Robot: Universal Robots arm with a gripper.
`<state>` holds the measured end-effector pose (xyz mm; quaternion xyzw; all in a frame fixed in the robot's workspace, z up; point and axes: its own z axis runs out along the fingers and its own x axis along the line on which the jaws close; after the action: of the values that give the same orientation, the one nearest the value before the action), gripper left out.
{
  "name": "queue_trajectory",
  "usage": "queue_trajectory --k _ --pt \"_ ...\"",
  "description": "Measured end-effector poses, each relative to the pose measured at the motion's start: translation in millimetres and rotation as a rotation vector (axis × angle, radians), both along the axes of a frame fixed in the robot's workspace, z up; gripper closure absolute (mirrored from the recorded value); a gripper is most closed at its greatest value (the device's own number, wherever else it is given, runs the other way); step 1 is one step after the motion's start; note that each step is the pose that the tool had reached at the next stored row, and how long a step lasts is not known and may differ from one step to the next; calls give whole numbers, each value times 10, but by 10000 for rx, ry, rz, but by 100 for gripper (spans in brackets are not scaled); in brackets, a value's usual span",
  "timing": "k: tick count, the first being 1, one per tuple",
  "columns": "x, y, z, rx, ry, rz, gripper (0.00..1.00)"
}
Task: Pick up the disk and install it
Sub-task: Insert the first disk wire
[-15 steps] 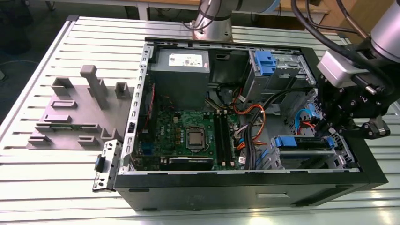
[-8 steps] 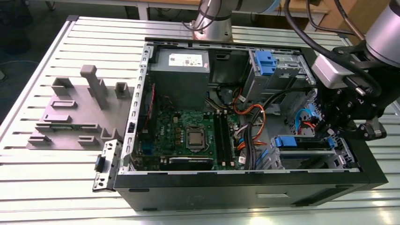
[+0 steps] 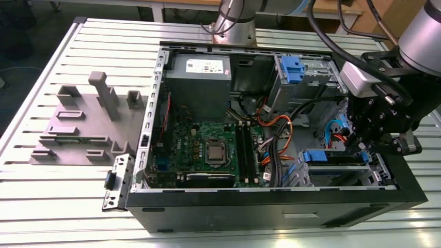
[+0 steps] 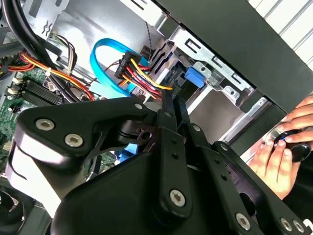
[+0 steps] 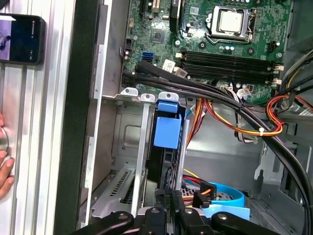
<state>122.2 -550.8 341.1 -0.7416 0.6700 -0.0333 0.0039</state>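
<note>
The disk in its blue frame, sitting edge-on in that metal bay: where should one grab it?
Probably best: grip the disk by its exposed blue-topped narrow edge, coming in from the open side of the case; the metal bay walls in its flat faces.

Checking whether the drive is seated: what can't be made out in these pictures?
- The disk: in the first wrist view its blue carrier end faces the camera; the drive bay walls hide its label and how deep it sits.
- In the exterior view, the gripper covers at most the right end of the slot, but seating still cannot be judged.
- A person's hand in the second wrist view is cut off by the picture's edge.
</note>
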Motion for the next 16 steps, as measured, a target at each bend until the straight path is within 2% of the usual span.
queue_trajectory --k 5,11,16 --pt "-1 0 -10 -25 -8 -273 84" --pt "-3 0 -23 -32 -12 -291 84" --pt "-14 0 -41 -34 -39 -307 84"
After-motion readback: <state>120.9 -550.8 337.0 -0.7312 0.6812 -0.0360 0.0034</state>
